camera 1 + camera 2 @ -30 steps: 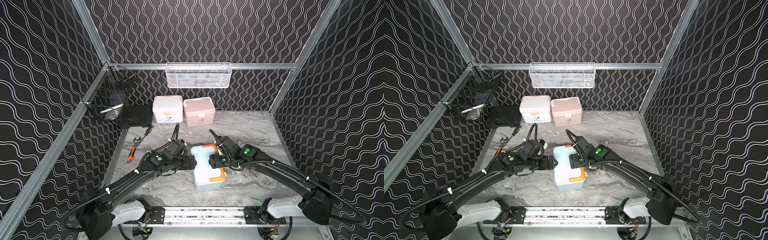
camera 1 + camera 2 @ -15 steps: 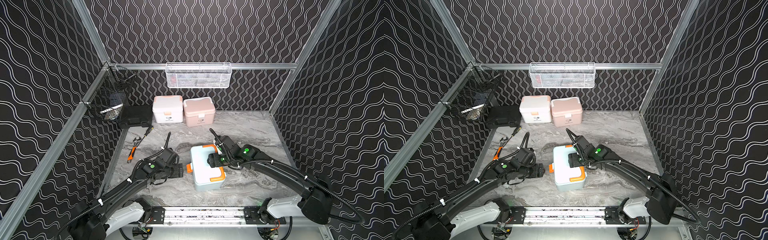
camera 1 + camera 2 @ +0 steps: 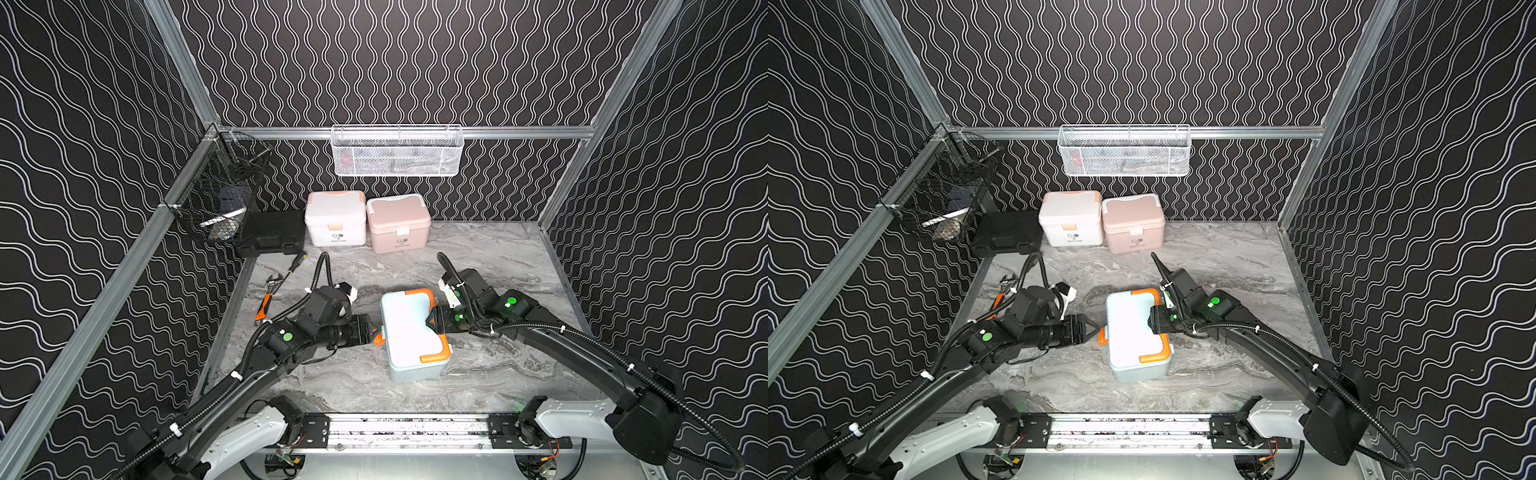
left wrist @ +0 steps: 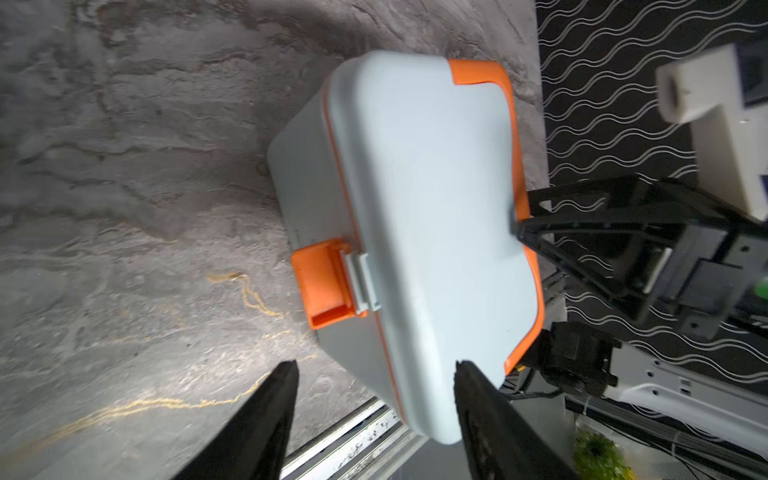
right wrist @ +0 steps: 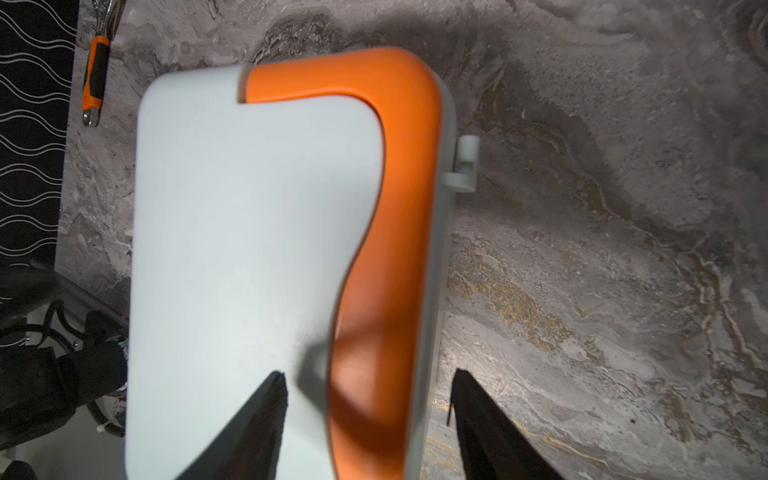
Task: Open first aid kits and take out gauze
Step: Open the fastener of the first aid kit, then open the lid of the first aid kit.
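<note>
Your left gripper (image 4: pixel 374 365) stands open, the orange latch (image 4: pixel 324 286) just ahead of its jaws; the right gripper (image 5: pixel 365 374), open too, straddles the handle (image 5: pixel 386 208) of the light blue first aid kit (image 3: pixel 409 328); while it is unclamped, a push on the latch may slide it.

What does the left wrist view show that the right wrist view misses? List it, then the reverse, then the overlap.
Left wrist only: the orange front latch, the right arm's jaws at the lid's far edge, and the base rail.
Right wrist only: the orange-handled wrench lying on the tabletop, and a white hinge tab on the box's back.
Both: the light blue kit with its lid down, its orange handle, the marble tabletop, and each arm's own jaws standing apart.
</note>
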Available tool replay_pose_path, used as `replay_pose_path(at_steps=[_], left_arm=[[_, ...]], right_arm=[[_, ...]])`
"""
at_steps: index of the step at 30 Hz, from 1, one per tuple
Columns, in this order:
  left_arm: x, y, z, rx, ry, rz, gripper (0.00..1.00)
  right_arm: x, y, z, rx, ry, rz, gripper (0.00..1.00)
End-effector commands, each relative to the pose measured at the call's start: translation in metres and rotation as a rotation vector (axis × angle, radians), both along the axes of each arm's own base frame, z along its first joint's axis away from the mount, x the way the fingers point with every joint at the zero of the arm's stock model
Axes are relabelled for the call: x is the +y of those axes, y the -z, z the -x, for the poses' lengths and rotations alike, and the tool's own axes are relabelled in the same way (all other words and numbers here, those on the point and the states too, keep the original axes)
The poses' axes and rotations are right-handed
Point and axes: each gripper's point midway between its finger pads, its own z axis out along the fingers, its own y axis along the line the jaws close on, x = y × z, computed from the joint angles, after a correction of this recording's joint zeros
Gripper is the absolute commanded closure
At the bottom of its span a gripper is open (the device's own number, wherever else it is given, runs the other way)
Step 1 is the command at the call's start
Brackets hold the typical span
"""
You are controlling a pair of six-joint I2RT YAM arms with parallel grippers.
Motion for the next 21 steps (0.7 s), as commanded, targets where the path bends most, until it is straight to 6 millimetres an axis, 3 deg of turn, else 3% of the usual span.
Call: replay_pose_path(at_steps=[1, 12, 21], left_arm=[[-0.02, -0.013, -0.007, -0.006, 0.038, 0.095, 0.36], [-0.033, 0.008, -0.021, 0.036, 0.058, 0.087, 0.36], [-0.018, 0.019, -0.016, 0.051, 0.029, 0.004, 0.33]], right_arm=[[0.01, -0.001, 0.003, 0.036, -0.015, -0.079, 0.39], [0.017, 0.008, 0.01, 0.091, -0.051, -0.134, 0.45], [0.018, 0.013, 0.012, 0.108, -0.058, -0.139, 0.44]])
